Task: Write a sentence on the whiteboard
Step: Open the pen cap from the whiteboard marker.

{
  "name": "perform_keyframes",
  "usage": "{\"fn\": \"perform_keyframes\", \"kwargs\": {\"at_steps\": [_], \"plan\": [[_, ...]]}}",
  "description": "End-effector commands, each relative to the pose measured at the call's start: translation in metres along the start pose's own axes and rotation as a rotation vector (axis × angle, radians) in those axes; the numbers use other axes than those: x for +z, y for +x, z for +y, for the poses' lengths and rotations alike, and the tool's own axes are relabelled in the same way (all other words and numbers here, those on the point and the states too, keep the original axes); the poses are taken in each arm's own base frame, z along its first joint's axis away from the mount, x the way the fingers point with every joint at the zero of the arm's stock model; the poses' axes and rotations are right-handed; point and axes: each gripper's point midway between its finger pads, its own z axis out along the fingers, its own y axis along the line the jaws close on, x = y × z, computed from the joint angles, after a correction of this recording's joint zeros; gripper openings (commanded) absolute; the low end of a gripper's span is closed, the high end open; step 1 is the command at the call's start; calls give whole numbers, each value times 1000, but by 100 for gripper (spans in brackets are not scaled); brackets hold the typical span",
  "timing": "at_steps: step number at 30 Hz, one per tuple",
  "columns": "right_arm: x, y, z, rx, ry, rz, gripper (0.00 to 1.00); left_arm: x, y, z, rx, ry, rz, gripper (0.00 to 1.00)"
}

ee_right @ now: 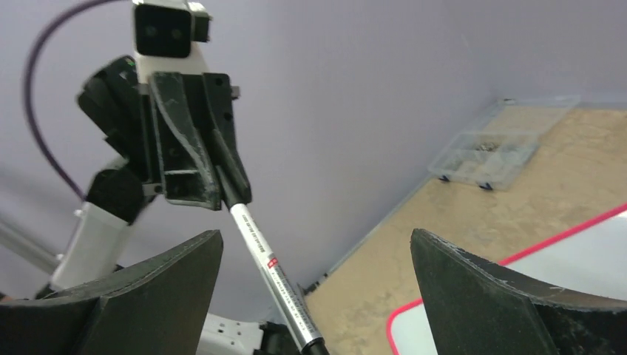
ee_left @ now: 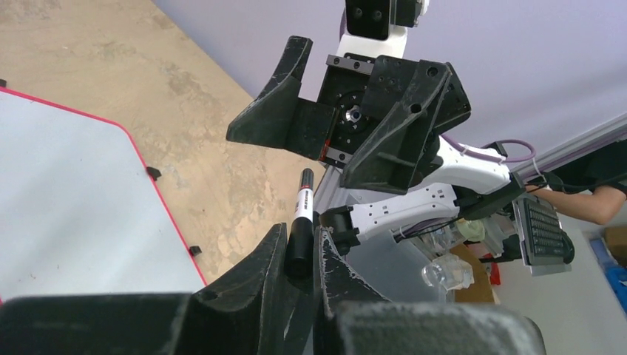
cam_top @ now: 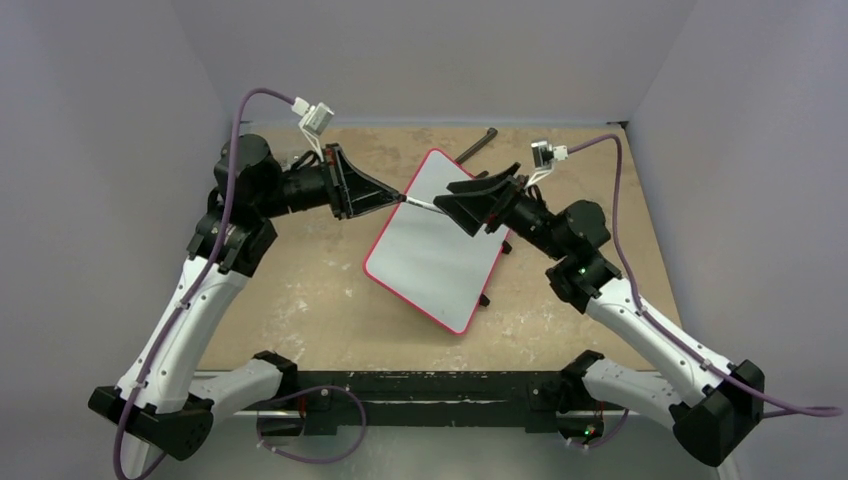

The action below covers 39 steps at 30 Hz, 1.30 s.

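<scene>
Left claw (cam_top: 395, 197) is clamped on the rear end of a slim black marker (cam_top: 420, 204) with a white printed label and a red band. The marker's free end reaches toward 3 o'clock into the gap of the right claw (cam_top: 443, 198). That claw's two black fingers stand wide apart on either side of the marker without touching it.

From the right wrist, a clear plastic compartment box (ee_right: 488, 151) lies on the tan mottled desk (cam_top: 300, 300) close to the purple wall. Small dark bits sit inside, too blurred to name.

The flat white rectangular whiteboard (cam_top: 440, 250) with rounded corners and a thin red-pink rim lies at the desk's centre. Its long sides run from about 1 o'clock to 7 o'clock, and both claws hover over its 12 o'clock end. A slim dark stick (cam_top: 478, 145) rests on the desk just beyond the board at 12 o'clock.

Both arms rise from their bases at 6 o'clock, bend outward at the elbows and fold inward, so the wrists face each other across the board.

From the left wrist, the left claw (ee_left: 299, 237) pinches the black marker (ee_left: 303, 200), which points up at the spread right claw (ee_left: 344, 122). The whiteboard (ee_left: 74, 200) lies at 9 o'clock.

From the right wrist, the marker (ee_right: 270, 266) slants down from the left claw (ee_right: 222, 192), passing between the parted fingers of the right claw (ee_right: 316, 237).
</scene>
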Motion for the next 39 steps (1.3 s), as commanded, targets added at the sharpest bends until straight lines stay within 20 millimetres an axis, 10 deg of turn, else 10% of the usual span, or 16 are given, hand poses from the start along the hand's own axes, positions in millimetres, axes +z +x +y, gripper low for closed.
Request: {"fn": "perform_keyframes", "kwargs": {"at_steps": [1, 18, 39], "plan": [[-12, -29, 49, 107, -266, -114, 97, -1, -15, -10, 21, 55, -104, 0], [4, -18, 52, 130, -355, -38, 47, 12, -32, -9, -36, 171, -233, 0], [-4, -10, 71, 70, -489, 6, 32, 6, -10, 1, -6, 108, -102, 0]]}}
